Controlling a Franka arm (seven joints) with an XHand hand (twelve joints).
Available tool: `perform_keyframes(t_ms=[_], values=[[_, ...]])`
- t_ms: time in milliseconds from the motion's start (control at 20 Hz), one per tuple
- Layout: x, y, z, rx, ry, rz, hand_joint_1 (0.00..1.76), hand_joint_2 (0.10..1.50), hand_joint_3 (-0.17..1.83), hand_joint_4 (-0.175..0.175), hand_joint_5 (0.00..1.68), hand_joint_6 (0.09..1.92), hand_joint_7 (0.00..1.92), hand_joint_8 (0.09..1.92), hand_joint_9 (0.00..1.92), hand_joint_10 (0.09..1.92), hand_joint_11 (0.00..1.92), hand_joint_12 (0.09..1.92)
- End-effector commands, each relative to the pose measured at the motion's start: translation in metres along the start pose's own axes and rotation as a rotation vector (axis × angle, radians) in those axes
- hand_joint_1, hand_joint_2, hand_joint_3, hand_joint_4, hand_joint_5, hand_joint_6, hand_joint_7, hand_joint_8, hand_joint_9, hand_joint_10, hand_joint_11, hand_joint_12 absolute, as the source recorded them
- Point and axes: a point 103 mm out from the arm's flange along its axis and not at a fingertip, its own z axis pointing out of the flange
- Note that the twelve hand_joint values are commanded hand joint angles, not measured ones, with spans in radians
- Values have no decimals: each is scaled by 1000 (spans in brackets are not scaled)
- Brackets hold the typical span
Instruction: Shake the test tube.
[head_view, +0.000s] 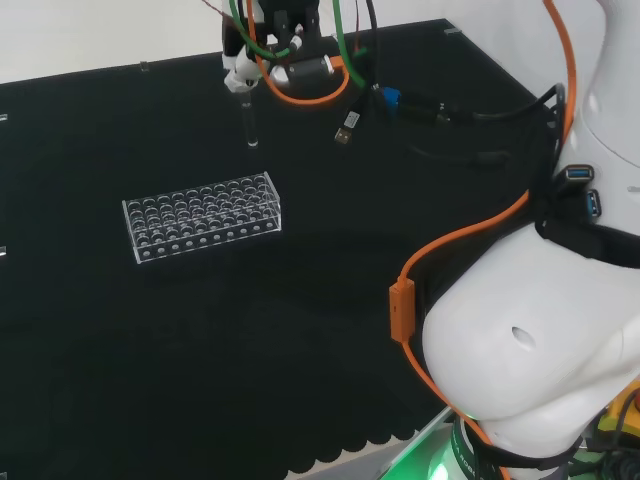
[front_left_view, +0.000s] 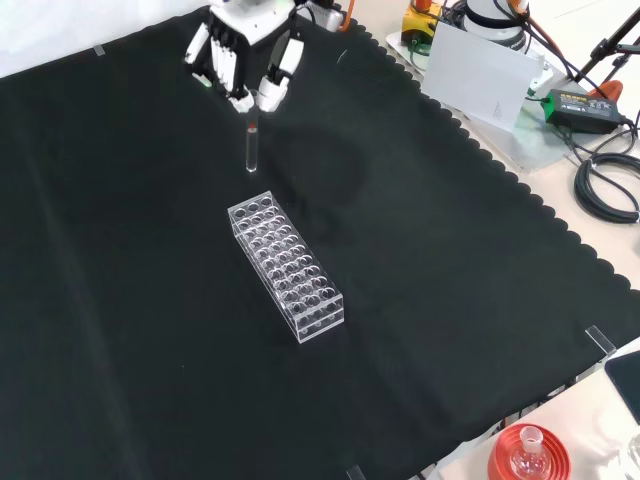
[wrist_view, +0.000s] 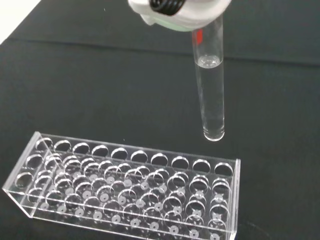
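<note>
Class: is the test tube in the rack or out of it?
Out. The hand holds the test tube upright above the cloth, apart from the rack.

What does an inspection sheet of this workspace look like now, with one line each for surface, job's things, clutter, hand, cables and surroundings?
Surface: black cloth covers the bench, scalloped at its edge.
Job's things: test tube hangs upright above the cloth, clear liquid inside; clear rack stands apart from it, its holes looking empty.
Clutter: nothing seen on the cloth.
Hand: hand pinches the tube's top end.
Cables: orange cable runs along the arm; green and black leads hang near the wrist, one loose plug dangling.
Surroundings: front view shows a red stand with a flask, a coiled black cable and a white sheet beyond the cloth.
</note>
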Motion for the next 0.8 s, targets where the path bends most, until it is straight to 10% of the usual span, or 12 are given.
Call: perform_keyframes(t_ms=[50,400,800], values=[[2,-13,-16,-3,-16,-8,1414,979,-10,-175,1240,549,1383,601,1225,389,479,1363],[10,-13,-22,-17,20,-7,1415,978,-11,-175,1243,543,1386,595,1229,383,479,1363],[75,-1,-31,-50,123,-127,1415,977,-11,-175,1247,536,1389,589,1234,374,478,1363]])
